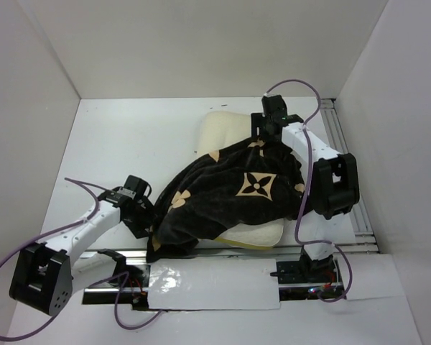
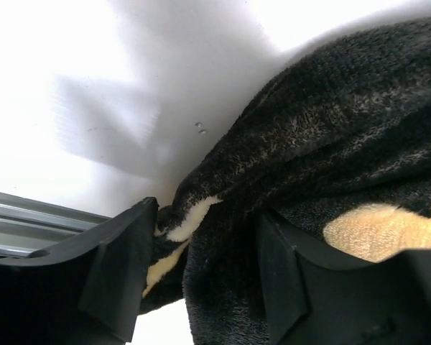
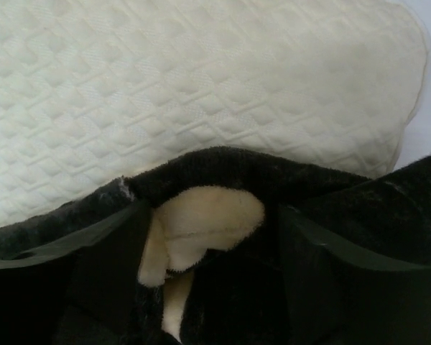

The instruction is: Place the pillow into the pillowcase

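The dark plush pillowcase [image 1: 230,194] with tan flower motifs lies draped over the cream pillow [image 1: 221,131]. The pillow's far corner shows beyond the fabric and its near edge [image 1: 258,236] shows below it. My left gripper [image 1: 149,224] is part open around the pillowcase's near-left edge; in the left wrist view the black fabric [image 2: 223,259] fills the gap between the fingers [image 2: 122,273]. My right gripper [image 1: 267,141] is closing on the pillowcase's far edge; in the right wrist view the fabric with a tan petal [image 3: 208,215] is bunched between its fingers [image 3: 312,273], with the quilted pillow [image 3: 201,86] just beyond.
White walls enclose the table on the left, back and right. A metal rail [image 1: 345,151] runs along the right side and another [image 1: 201,253] along the near edge. A shiny white sheet [image 1: 208,282] lies between the arm bases.
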Robot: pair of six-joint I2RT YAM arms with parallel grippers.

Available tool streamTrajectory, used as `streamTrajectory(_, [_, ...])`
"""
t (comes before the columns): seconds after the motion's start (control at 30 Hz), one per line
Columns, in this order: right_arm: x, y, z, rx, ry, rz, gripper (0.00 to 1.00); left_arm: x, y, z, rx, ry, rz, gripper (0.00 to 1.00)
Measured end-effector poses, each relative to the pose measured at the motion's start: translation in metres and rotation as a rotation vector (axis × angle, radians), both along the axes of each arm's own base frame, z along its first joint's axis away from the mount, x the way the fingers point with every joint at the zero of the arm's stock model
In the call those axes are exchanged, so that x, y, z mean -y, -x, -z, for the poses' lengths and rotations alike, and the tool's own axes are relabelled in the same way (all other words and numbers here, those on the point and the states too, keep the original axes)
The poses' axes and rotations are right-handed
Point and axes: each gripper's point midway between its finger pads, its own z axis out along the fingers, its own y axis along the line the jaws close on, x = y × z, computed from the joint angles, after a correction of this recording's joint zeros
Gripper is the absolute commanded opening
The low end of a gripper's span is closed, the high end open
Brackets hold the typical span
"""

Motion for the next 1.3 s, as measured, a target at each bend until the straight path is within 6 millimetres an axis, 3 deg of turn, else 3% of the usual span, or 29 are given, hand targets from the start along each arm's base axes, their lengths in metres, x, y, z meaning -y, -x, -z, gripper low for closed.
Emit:
streamTrajectory(0.07, [-0.001,0.0,0.007,-0.016,0.002,0.001,0.59,0.001,-0.001,-0.001,0.006,0.002,-0.006,0.67])
streamTrajectory(0.1, [-0.001,0.0,0.01,-0.023,0.002,0.001,0.47,0.001,0.0,0.0,0.005,0.003,-0.009,0.7])
streamTrajectory(0.13, [-0.001,0.001,0.014,-0.031,0.003,0.004,0.0,0.001,0.0,0.0,0.004,0.002,-0.007,0.73])
streamTrajectory(0.2, [-0.002,0.001,0.017,-0.038,-0.006,0.009,0.0,0.002,0.002,0.0,0.003,-0.002,0.0,0.91])
streamTrajectory(0.27, [-0.003,0.001,0.016,-0.035,-0.008,0.012,0.0,0.0,0.005,-0.003,0.008,-0.014,0.008,1.0])
streamTrajectory(0.37, [0.0,0.0,0.011,-0.021,-0.013,0.04,0.0,-0.005,0.003,-0.022,0.05,-0.037,0.001,1.0])
streamTrajectory(0.47, [0.013,-0.002,-0.002,0.019,-0.013,0.099,0.0,-0.008,-0.018,-0.064,0.194,-0.042,-0.02,1.0])
streamTrajectory(0.53, [0.034,-0.004,-0.019,0.056,-0.02,0.158,0.0,-0.01,-0.028,-0.086,0.279,-0.038,-0.035,1.0])
streamTrajectory(0.6, [0.067,-0.008,-0.037,0.098,-0.038,0.239,0.0,-0.015,-0.031,-0.093,0.306,-0.046,-0.05,1.0])
streamTrajectory(0.7, [0.121,-0.008,-0.058,0.148,-0.052,0.355,0.0,-0.022,-0.023,-0.077,0.247,-0.076,-0.06,1.0])
streamTrajectory(0.8, [0.154,-0.004,-0.07,0.176,-0.057,0.421,0.0,-0.025,-0.005,-0.044,0.135,-0.1,-0.025,0.97])
streamTrajectory(0.93, [0.146,-0.005,-0.07,0.172,-0.08,0.386,0.0,-0.017,0.009,-0.021,0.096,-0.074,0.053,0.97])
streamTrajectory(1.13, [0.131,-0.007,-0.07,0.167,-0.11,0.333,0.0,-0.012,-0.012,-0.019,0.158,-0.082,0.064,1.0])
streamTrajectory(1.2, [0.13,-0.007,-0.07,0.166,-0.112,0.325,0.0,-0.012,-0.017,-0.012,0.14,-0.1,0.062,0.91])
streamTrajectory(1.3, [0.129,-0.007,-0.069,0.165,-0.112,0.317,0.0,-0.013,-0.019,0.003,0.085,-0.127,0.063,0.87])
